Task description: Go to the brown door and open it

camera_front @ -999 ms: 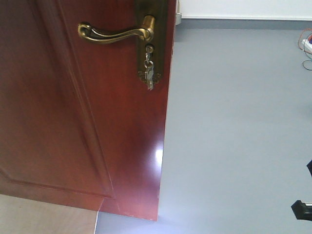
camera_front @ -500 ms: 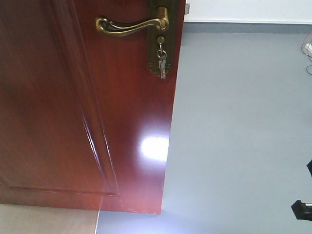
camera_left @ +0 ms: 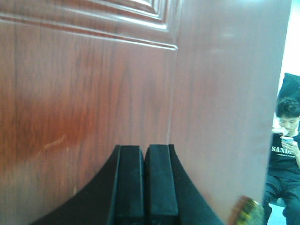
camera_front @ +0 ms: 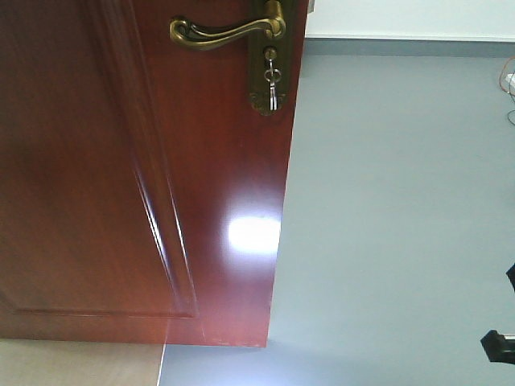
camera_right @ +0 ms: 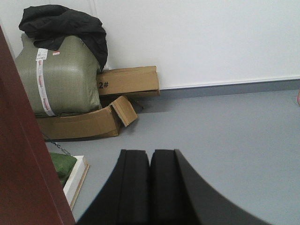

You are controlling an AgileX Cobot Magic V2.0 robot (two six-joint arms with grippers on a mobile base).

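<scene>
The front-facing view is filled on its left by the brown door (camera_front: 121, 177), glossy, its top and left side cut off by the frame. The brass handle (camera_front: 225, 32) curves out near the top edge, with keys (camera_front: 272, 88) hanging from the lock on the brass plate (camera_front: 269, 76) below it; the plate's upper part runs out of the picture. A bright glare spot sits low on the door. To the right lies bare grey floor (camera_front: 402, 209), and a dark bit of the robot pokes in at the lower right corner, too little to identify.

From the left wrist, the left gripper (camera_left: 144, 183) has its black fingers pressed together with nothing between them, close up to the door panel; whether it touches the wood I cannot tell. A seated person (camera_left: 286, 154) shows past the door's edge, half cut off.

From the right wrist, the right gripper (camera_right: 150, 187) is likewise closed and empty, above the floor. Beyond it are cardboard boxes (camera_right: 126, 82), a green bundle (camera_right: 58, 79) and a black jacket (camera_right: 65, 26).
</scene>
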